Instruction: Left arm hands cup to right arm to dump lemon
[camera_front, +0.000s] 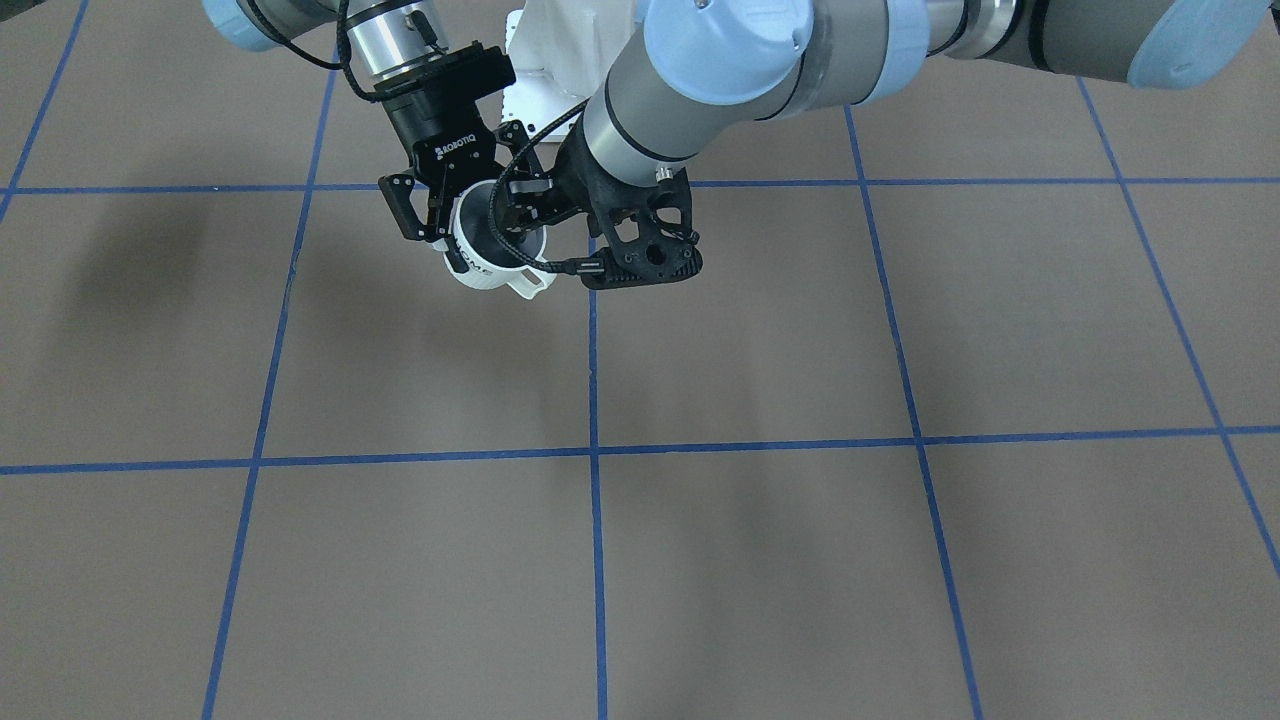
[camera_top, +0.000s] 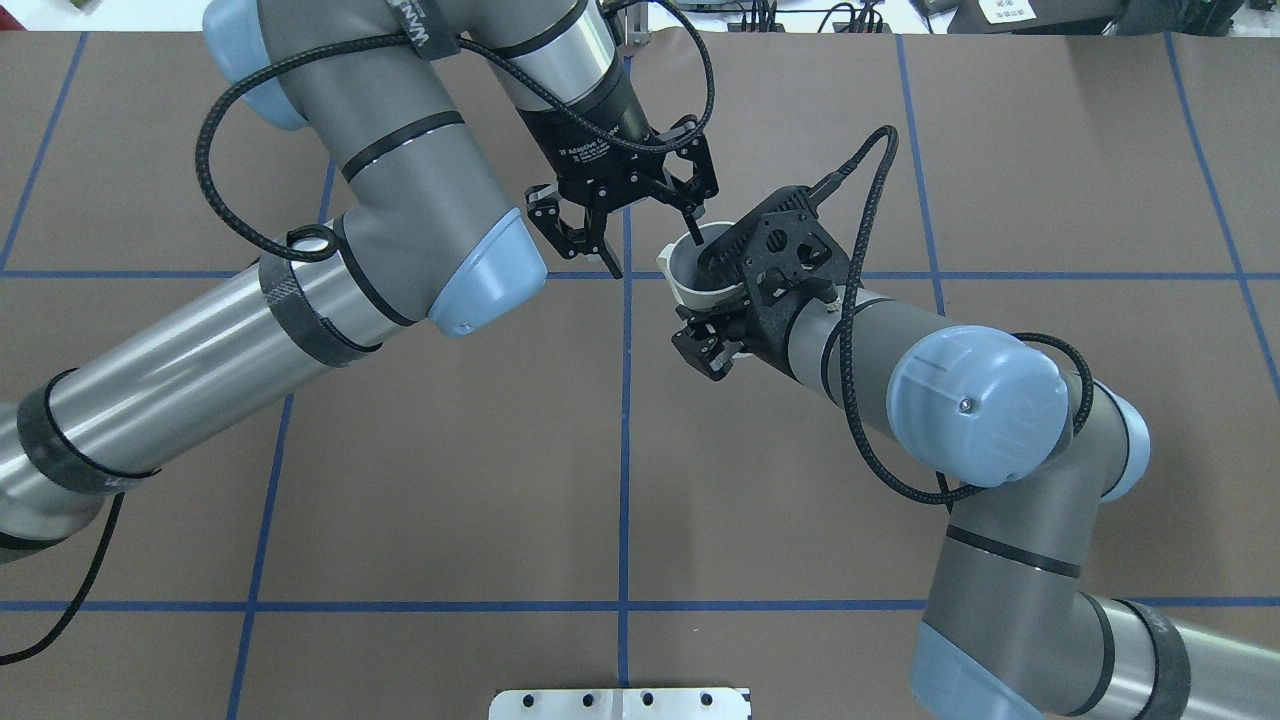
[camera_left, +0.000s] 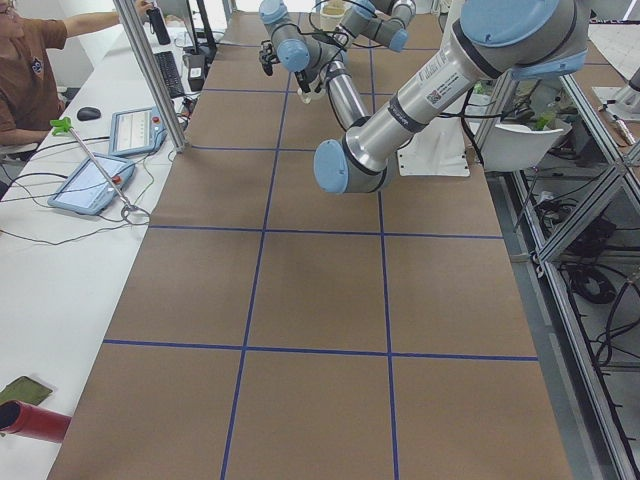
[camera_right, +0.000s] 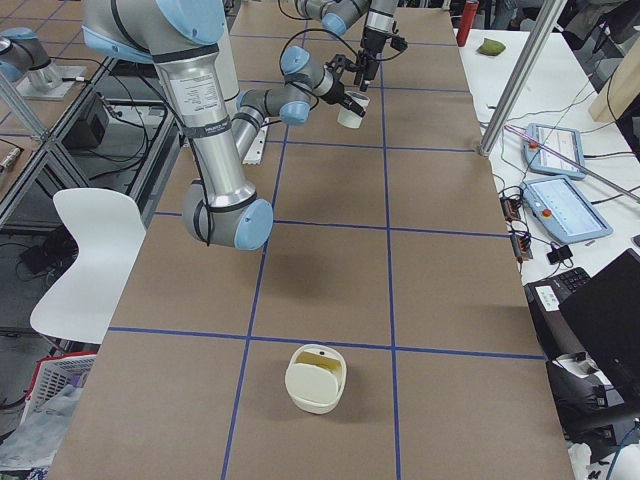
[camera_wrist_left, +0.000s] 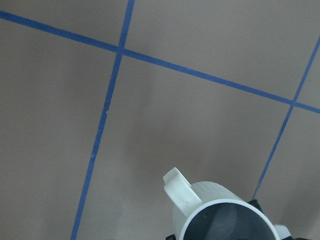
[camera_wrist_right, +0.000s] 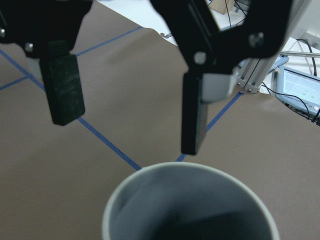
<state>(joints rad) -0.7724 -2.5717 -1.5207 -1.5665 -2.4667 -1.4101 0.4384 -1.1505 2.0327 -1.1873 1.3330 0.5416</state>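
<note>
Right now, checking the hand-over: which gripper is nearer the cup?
Right. The right gripper holds the cup by its side; the left gripper hovers open just above its rim.

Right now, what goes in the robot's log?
handover | right gripper shut on cup, aloft | left gripper open over cup | lemon unseen

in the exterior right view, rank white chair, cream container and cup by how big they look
1. white chair
2. cream container
3. cup
The cup is farthest from the camera, so its real rank against the container is unsure.
</note>
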